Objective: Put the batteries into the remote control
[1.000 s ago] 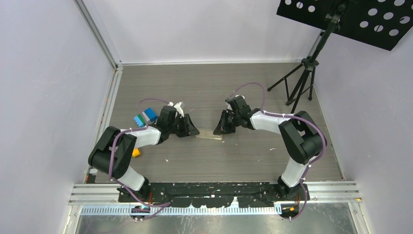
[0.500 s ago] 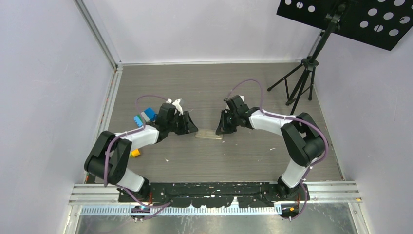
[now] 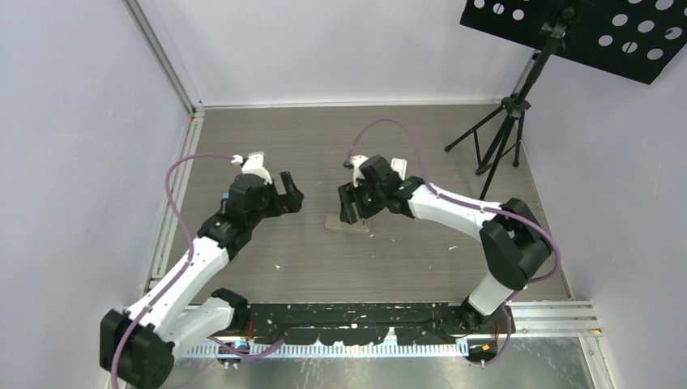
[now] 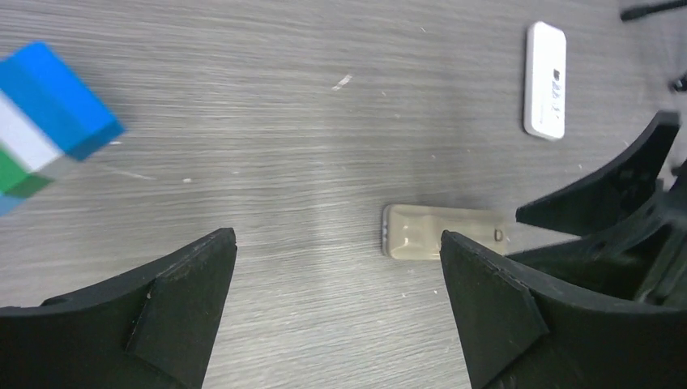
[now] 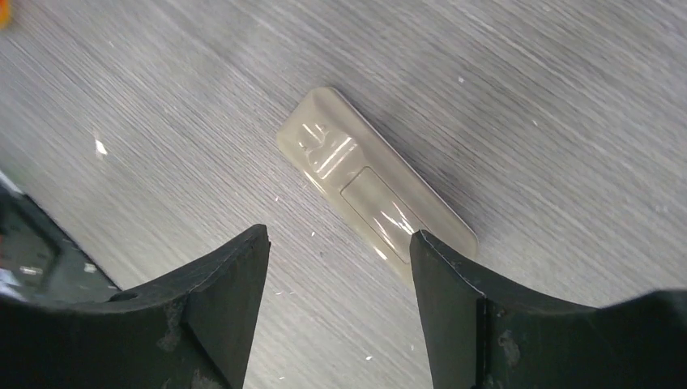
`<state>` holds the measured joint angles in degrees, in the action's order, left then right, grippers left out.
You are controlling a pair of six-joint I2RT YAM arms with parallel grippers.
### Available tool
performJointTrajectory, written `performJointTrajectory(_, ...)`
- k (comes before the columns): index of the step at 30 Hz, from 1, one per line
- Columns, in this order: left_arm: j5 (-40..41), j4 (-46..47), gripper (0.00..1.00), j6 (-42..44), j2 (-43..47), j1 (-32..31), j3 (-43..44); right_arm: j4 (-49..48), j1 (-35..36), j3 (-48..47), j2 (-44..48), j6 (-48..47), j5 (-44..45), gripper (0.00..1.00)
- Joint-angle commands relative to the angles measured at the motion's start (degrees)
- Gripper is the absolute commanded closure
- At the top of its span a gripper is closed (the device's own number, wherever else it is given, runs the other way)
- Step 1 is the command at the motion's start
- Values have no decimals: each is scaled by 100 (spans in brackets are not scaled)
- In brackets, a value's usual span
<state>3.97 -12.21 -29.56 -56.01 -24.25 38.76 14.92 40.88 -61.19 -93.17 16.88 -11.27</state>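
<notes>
I'm watching left pincer (image 4: 336, 239) backing off tan bar (image 5: 373, 182), now apart; right pincer (image 5: 338, 235) also apart, hovering over it. White remote (image 4: 544, 79) lying aside, no batteries showing; I'm judging loading unstarted.

- Top camera: high behind both arm bases, looking down on the whole table (image 3: 405, 259).
- Wrist cameras: close above the table, looking past the left gripper (image 4: 337, 237) and the right gripper (image 5: 339, 235); both show the tan bar (image 4: 421, 232) (image 5: 364, 190) by the fingertips.

No readable text, dark print on the remote control (image 4: 544, 79), too small to read
</notes>
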Motion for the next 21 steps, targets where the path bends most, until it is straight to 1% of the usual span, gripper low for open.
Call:
performJointTrajectory(1,1014,-1118,0,83,660,12,383,223,471,-334,-396,-1569,834,30)
performJointTrajectory(5,676,-1225,0,154,1027,8,423,422,554,-568,-806,-2312,1008,30)
performJointTrajectory(9,649,-1215,0,157,1184,8,350,442,580,-729,-1031,-2730,1475,30)
performJointTrajectory(14,617,-1223,0,149,1083,8,355,479,579,-925,-1317,-2883,1585,30)
performJointTrajectory(21,597,-1229,0,194,940,11,439,881,572,-1240,-1643,-2846,1339,33)
